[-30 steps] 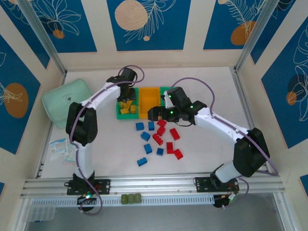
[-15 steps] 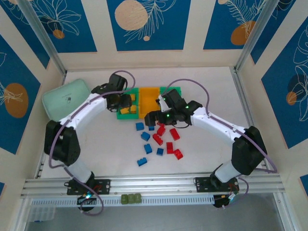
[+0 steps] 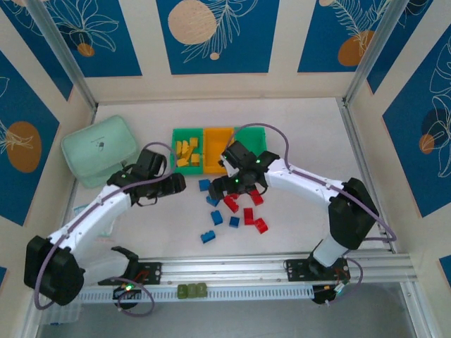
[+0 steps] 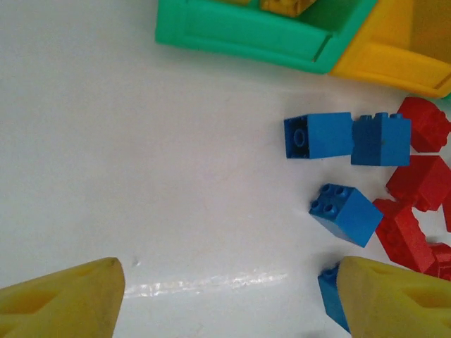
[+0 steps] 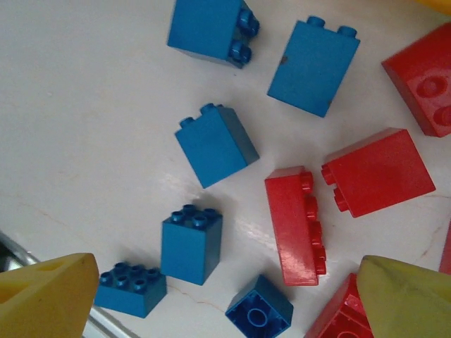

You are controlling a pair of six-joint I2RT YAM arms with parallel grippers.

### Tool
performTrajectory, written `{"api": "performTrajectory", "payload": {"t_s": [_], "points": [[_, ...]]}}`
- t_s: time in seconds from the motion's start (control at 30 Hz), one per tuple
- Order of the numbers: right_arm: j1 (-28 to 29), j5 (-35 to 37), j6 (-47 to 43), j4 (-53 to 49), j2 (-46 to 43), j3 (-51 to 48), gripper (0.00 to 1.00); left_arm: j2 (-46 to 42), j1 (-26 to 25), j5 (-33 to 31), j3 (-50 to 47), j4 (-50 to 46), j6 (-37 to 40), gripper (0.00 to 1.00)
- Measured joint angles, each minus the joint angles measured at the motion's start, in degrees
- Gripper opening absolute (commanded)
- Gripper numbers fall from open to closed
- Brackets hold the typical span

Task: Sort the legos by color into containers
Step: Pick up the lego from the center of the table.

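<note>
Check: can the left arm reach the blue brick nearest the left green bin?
Probably yes: the left gripper is open, with bare table between it and the blue brick, though the right gripper hovers close.

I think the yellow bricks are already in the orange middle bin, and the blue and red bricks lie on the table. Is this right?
Not quite. The top view shows the yellow bricks in the left green bin, not the orange bin. The blue bricks and red bricks do lie on the table.

place: robot lab cell | cues: aluminium frame rail point(image 3: 225, 267), printed wall panels point(image 3: 215, 35), white table point(image 3: 303, 127)
</note>
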Motion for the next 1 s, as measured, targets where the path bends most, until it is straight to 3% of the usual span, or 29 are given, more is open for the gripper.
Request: {"api": "performTrajectory", "payload": {"t_s": [0.33,1.0], "points": [[5.46,4.83,-2.6,-1.9,7.89,5.66,0.83,-7.52,0.0,1.36,-6.12,0.09,-4.0,1.0],[7.98,11.34,-12.46,-1.97,22.75,14.43,0.53,-12.39,0.0,1.11,-7.5,-2.14,-6.19,0.99]]}}
